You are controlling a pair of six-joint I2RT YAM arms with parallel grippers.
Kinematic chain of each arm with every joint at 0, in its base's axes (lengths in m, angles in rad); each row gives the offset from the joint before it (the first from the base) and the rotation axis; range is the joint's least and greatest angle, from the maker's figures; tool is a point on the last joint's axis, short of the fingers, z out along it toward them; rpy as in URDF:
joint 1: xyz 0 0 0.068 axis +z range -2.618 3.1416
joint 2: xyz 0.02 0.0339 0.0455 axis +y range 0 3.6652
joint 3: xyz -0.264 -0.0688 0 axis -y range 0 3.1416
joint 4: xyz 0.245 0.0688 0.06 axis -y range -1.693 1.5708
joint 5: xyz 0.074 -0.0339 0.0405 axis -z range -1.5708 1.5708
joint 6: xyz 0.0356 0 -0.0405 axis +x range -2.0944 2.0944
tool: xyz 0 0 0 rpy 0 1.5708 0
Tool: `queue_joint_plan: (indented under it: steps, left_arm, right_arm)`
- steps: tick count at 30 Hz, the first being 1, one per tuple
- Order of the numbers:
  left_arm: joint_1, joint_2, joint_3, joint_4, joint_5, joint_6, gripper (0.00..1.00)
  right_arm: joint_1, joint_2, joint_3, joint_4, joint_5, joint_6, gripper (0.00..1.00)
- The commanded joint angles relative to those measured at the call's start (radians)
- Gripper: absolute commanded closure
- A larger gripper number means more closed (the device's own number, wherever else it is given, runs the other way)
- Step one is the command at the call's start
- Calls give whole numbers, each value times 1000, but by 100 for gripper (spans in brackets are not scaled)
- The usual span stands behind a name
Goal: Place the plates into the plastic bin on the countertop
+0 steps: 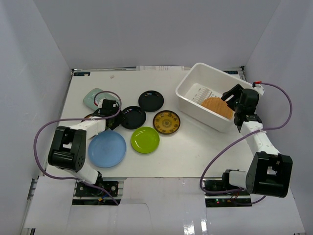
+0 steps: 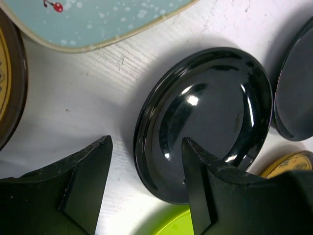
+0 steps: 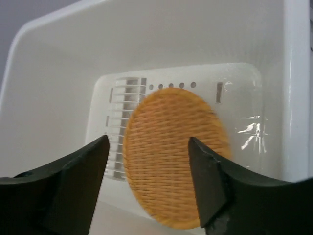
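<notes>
Black fingers of the right gripper point(image 3: 148, 142) fill the bottom of its wrist view. We note them standing apart, clamped on nothing. Beyond the gap sits the woven orange-tan plate point(image 3: 168, 127), inside the white plastic bin point(image 3: 146, 44). It is tilted up with its face toward the wrist camera, not flat on the slotted floor. Its lower edge is blurred, so we cannot tell what it rests against. From above, the plate lies by the bin's nearer long wall. The bin stands at the right rear of the countertop point(image 1: 195, 156), its long axis skewed to the table edges, running from far-left to near-right.

Left gripper point(image 2: 146, 141): fingers also apart, straddling the rim of a glossy black plate point(image 2: 205, 112), one finger over the dish, the other over bare table. We cannot tell whether they touch it. Outward from it we log a second black plate point(image 2: 296, 88) just beside, a lime green plate point(image 2: 166, 223), a gold-patterned plate point(image 2: 288, 164) and the mint-green oblong point(image 2: 98, 19). A light blue plate point(image 1: 106, 148) sits nearest the left arm's base.

Surface: flat white, with a thin dark border. Pale grey panels point(image 1: 156, 29) close three sides.
</notes>
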State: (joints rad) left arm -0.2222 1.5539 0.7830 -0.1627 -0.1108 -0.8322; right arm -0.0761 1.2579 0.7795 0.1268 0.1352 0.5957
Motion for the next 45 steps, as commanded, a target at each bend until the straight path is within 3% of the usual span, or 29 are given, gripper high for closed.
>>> queue_joint_plan:
  steps: [1,4,8,14,16,21,29,37,43,44,45]
  left_arm:
    - [11,14,15,26,20,-7,32]
    - [11,21,10,58,20,-11,37]
    - [11,28,-11,115,20,-18,50]
    - [15,8,-73,222,-13,-31,68]
    - [15,9,-85,250,-18,-35,76]
    - [17,-3,-102,262,-32,-38,100]
    - [17,-106,-148,256,-63,-50,100]
    - [17,-365,-203,227,-35,-64,100]
    - [17,-486,-205,196,11,-65,100]
    - [17,-514,-202,190,17,-64,100]
    - [17,-526,-191,174,28,-64,100]
  right_arm:
    - [-1,-55,18,59,-43,7,22]
    - [-1,-92,61,5,-97,-14,15]
    - [70,-204,22,-15,-213,4,14]
    - [511,-356,-222,132,-109,130,18]
    - [655,-348,-310,218,-88,171,21]
    - [849,-192,-313,220,29,184,23]
    - [950,66,-298,352,-20,288,26]
    - [992,304,-226,419,-72,366,34]
    - [995,391,-195,436,-43,411,58]
    - [995,394,-197,436,-39,423,67]
    - [996,394,-206,450,-40,430,81]
